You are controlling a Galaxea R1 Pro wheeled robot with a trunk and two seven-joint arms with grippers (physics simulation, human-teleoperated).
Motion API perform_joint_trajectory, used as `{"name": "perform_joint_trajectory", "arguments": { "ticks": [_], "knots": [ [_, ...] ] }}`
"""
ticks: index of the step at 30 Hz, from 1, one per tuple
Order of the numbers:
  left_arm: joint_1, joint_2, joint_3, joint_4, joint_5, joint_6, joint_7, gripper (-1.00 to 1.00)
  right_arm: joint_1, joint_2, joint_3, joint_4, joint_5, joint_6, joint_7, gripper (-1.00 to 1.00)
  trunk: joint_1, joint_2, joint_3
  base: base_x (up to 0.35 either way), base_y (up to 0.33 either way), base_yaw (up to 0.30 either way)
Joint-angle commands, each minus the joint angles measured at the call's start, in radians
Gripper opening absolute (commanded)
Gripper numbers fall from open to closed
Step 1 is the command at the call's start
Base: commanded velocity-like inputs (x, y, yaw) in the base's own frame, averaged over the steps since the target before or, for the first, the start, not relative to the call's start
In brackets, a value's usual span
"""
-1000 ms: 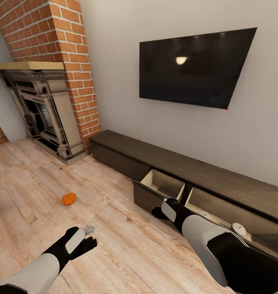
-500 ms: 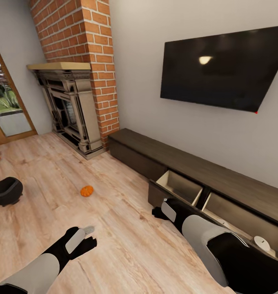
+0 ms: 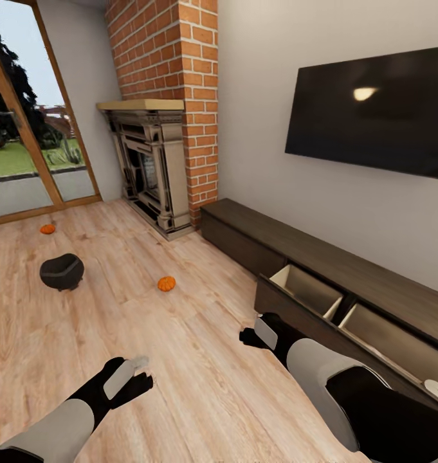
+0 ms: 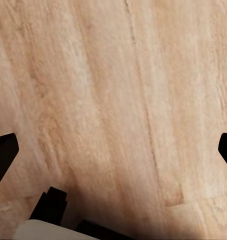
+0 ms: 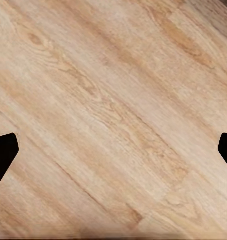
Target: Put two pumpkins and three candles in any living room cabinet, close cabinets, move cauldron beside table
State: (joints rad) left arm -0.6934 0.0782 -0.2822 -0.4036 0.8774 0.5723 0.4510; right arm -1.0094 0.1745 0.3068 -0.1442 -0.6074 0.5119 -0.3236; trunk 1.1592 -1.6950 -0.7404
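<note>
Both my pincers are spread wide, holding nothing, over bare wood floor (image 3: 199,386): left gripper (image 3: 140,373), right gripper (image 3: 249,335). Nearer pumpkin (image 3: 166,283) sits ahead of my left gripper, cauldron (image 3: 62,271) further off to its left, second pumpkin (image 3: 47,229) beyond that. Cabinet (image 3: 321,283) just right of my right gripper, two drawers open; a candle (image 3: 437,388) in the right one.
</note>
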Motion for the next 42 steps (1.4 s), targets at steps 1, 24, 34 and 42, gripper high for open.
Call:
{"name": "perform_joint_trajectory", "arguments": {
  "ticks": [1,24,34,42],
  "knots": [
    [0.000,0.000,0.000,0.000,0.000,0.000,0.000,1.00,0.000,0.000,0.000,0.000,0.000,0.000,0.000,1.00,0.000,0.000,0.000,-0.167,-0.116,0.288],
    [0.000,0.000,-0.001,0.000,0.002,-0.002,0.000,1.00,0.000,0.000,0.001,0.005,0.000,0.067,-0.006,1.00,0.000,0.000,0.000,-0.018,-0.015,0.288],
    [0.011,-0.010,-0.008,0.200,-0.010,-0.127,-0.001,1.00,0.290,0.000,0.005,0.003,0.007,-0.146,-0.032,1.00,-0.038,0.070,0.030,0.000,0.000,0.288],
    [0.074,-0.007,-0.011,0.293,-0.015,-0.266,-0.006,1.00,0.440,0.000,0.023,0.008,0.088,-0.323,-0.030,1.00,-0.069,0.126,0.050,0.000,0.000,0.278]
  ]
}}
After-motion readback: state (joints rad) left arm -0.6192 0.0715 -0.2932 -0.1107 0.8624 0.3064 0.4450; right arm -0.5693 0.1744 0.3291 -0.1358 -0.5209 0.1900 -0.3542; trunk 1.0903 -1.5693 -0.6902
